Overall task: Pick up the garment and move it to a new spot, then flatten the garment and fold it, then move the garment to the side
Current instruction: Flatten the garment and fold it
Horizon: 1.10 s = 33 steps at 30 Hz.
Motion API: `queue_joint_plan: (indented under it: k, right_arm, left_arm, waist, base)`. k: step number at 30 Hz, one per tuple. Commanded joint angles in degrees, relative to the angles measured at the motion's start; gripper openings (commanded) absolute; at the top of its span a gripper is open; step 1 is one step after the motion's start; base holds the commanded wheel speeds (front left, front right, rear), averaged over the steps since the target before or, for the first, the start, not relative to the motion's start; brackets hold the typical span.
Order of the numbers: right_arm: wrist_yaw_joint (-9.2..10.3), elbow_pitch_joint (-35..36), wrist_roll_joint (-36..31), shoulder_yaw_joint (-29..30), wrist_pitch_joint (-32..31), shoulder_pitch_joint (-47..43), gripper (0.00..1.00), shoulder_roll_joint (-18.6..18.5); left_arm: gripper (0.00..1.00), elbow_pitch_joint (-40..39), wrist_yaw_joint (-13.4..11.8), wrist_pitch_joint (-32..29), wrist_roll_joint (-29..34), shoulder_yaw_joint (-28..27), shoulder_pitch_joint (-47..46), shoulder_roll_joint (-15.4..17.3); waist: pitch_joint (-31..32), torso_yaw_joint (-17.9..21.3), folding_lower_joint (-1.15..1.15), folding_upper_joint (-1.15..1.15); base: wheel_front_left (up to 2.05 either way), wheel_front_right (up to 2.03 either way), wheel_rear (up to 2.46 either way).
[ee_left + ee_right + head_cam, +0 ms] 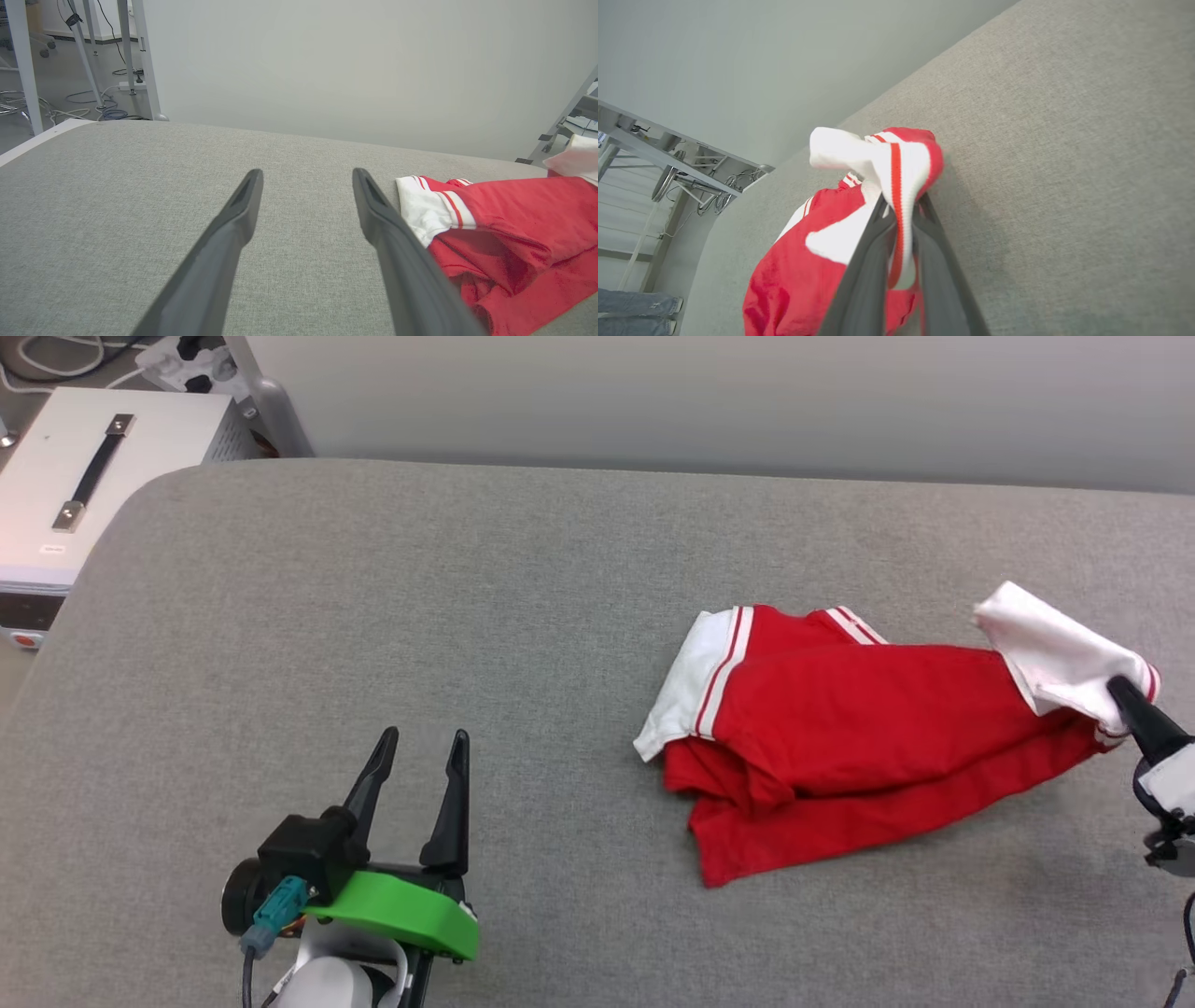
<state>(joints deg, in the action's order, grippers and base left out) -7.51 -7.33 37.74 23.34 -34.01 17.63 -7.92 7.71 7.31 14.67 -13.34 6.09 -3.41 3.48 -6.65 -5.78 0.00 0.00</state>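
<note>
Left fingers point(454, 803) stood spread wide, empty, at seven o'clock; the shirt point(840, 728) lay at their three o'clock, its white sleeve point(1055, 653) pinched by the right fingers point(1134, 709).

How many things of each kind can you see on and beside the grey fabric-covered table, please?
Garments: 1, the red soft-fabric T-shirt with white sleeves
Robot tools: 2, the open left tool and the right tool shut on a white sleeve
Boxes: 1, the white box with a black handle
Total: 4
</note>
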Motion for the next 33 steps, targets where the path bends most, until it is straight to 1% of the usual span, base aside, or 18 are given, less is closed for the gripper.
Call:
queue_joint_plan:
  k: [1, 4, 8, 9, 10, 11, 13, 15, 18, 21, 24, 27, 28, 33]
  right_arm:
    - [0.02, -1.5, -1.6, 1.1, 0.3, 0.5, 0.00, -0.8]
    - [0.02, -5.3, -5.0, 2.1, 1.6, 1.8, 0.00, -2.4]
    - [0.02, -12.1, -9.7, 4.4, 4.4, 4.3, 0.00, -4.2]
    - [0.02, -14.0, -12.3, 4.5, 5.6, 4.7, 0.38, -5.1]
    - [0.02, -15.4, -14.5, 4.7, 6.9, 5.0, 0.67, -5.8]
    - [0.02, -17.1, -16.9, 5.2, 8.6, 5.6, 1.00, -6.4]
    - [0.02, -19.8, -19.8, 6.1, 11.4, 7.0, 1.00, -6.5]
    - [0.02, -21.4, -21.3, 5.9, 14.0, 8.2, 1.00, -6.4]
    - [0.02, -22.2, -21.7, 4.4, 17.5, 8.9, 1.00, -6.2]
    - [0.02, -21.2, -21.5, 2.1, 21.2, 8.7, 1.00, -6.5]
    - [0.02, -18.3, -20.7, -1.8, 24.1, 7.6, 1.00, -6.6]
    - [0.02, -13.2, -18.5, -7.6, 26.6, 5.5, 1.00, -7.2]
    - [0.02, -9.6, -17.2, -11.5, 27.6, 3.4, 1.00, -7.8]
    - [0.02, -1.5, -15.7, -21.0, 27.6, -2.4, 1.00, -9.7]
  left_arm:
    - [1.00, 0.2, 0.2, 0.3, 0.4, 0.2, -1.3, 0.2]
    - [1.00, 0.4, 0.2, 0.3, 0.4, 0.5, -2.0, 0.4]
    - [1.00, 0.6, 0.2, 0.3, 0.4, 1.0, -2.9, 0.5]
    - [1.00, 0.6, 0.2, 0.3, 0.4, 1.1, -3.2, 0.5]
    - [1.00, 0.7, 0.2, 0.3, 0.4, 1.3, -3.4, 0.5]
    - [1.00, 0.8, 0.2, 0.3, 0.4, 1.5, -3.6, 0.5]
    - [1.00, 0.9, 0.2, 0.3, 0.3, 1.7, -3.8, 0.5]
    - [1.00, 1.1, 0.2, 0.3, 0.2, 1.8, -3.7, 0.4]
    - [1.00, 1.4, 0.2, 0.3, 0.1, 1.8, -3.3, 0.4]
    - [1.00, 1.5, 0.2, 0.3, -0.1, 1.5, -2.8, 0.3]
    - [1.00, 1.1, 0.2, 0.3, -0.1, 1.3, -2.2, 0.3]
    - [1.00, 0.3, 0.2, 0.3, -0.2, 1.0, -1.8, 0.2]
    - [1.00, -0.1, 0.2, 0.3, -0.1, 1.0, -1.5, 0.1]
    - [1.00, -0.6, 0.2, 0.3, 0.0, 1.0, -0.8, 0.0]
  waist:
    - [-1.3, 1.2, 0.00, 0.00]
    - [-2.1, 1.6, 0.00, 0.00]
    - [-3.0, 1.6, 0.00, 0.00]
    - [-3.3, 1.6, 0.00, 0.00]
    - [-3.4, 1.5, 0.00, 0.00]
    - [-3.5, 1.4, 0.00, 0.00]
    - [-3.4, 1.3, 0.00, 0.00]
    - [-3.0, 1.3, 0.00, 0.00]
    - [-1.9, 1.4, 0.00, 0.00]
    - [-0.3, 1.6, 0.00, 0.00]
    - [1.1, 1.9, 0.00, 0.00]
    - [2.2, 2.2, 0.00, 0.00]
    - [2.9, 2.4, 0.00, 0.00]
    - [3.9, 2.7, 0.00, 0.00]
  base:
    - [0.00, 0.00, 0.00]
    - [0.00, 0.00, 0.00]
    - [0.00, 0.00, 0.00]
    - [0.00, 0.00, 0.00]
    - [0.00, 0.00, 0.00]
    - [0.00, 0.00, 0.00]
    - [0.00, 0.00, 0.00]
    - [0.00, 0.00, 0.00]
    - [0.00, 0.00, 0.00]
    - [0.00, 0.00, 0.00]
    - [0.00, 0.00, 0.00]
    - [0.00, 0.00, 0.00]
    - [0.00, 0.00, 0.00]
    - [0.00, 0.00, 0.00]
